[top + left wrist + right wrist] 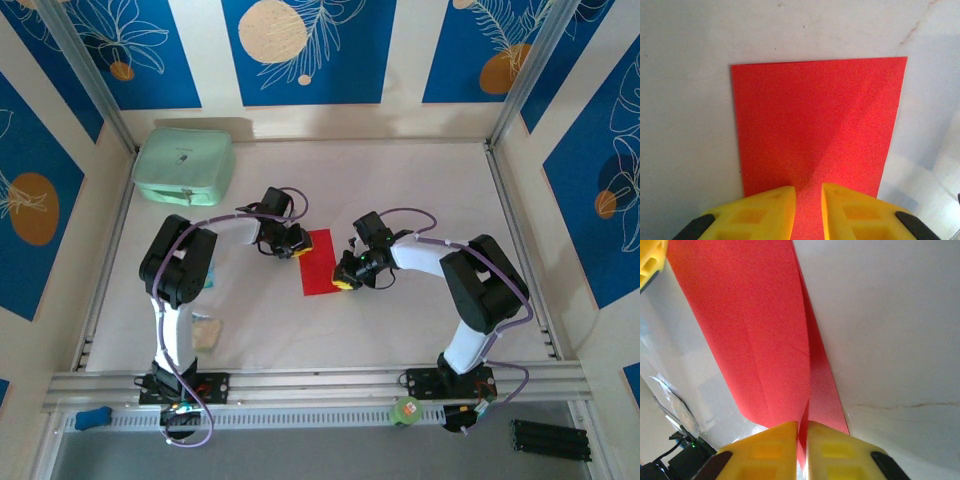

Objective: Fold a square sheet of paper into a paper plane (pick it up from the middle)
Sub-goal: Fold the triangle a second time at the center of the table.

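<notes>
Both arms bend inward. The left hand (808, 192) has its 2 fingers (772, 212) slightly apart; the right hand (802, 426) pinches a lifted edge of the square sheet of paper (755, 335).

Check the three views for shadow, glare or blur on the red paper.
Top view: even light, red paper sharp. Left wrist: a diagonal shadow darkens the paper's left part; yellow fingers slightly soft. Right wrist: washed-out glare on the table at left; a dark crease shadow runs down the paper.
</notes>
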{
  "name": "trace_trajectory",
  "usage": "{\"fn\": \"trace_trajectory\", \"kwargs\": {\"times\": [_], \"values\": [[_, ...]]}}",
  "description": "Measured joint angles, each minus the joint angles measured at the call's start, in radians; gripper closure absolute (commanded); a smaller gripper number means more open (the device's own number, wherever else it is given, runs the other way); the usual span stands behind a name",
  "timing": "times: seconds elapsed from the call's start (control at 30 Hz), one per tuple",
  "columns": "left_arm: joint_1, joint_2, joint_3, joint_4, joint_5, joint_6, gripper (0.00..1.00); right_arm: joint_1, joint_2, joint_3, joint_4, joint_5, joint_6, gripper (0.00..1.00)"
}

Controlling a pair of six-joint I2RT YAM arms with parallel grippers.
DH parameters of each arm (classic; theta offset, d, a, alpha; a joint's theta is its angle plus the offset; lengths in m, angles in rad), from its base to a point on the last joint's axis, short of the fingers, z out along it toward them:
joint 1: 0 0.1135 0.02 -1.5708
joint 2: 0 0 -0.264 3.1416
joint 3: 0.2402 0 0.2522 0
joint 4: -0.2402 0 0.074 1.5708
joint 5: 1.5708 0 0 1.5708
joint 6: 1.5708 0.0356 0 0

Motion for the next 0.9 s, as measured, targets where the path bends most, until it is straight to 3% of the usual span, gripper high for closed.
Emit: {"fn": "trace_trajectory", "kwargs": {"times": [0.4, 0.9], "values": [[0.011, -0.061, 0.000, -0.020, -0.022, 0.069, 0.71, 0.019, 0.000, 0.056, -0.071, 0.048, -0.032, 0.99], [0.021, -0.008, 0.005, -0.015, -0.039, 0.082, 0.78, 0.026, -0.002, 0.060, -0.073, 0.039, -0.061, 1.00]]}}
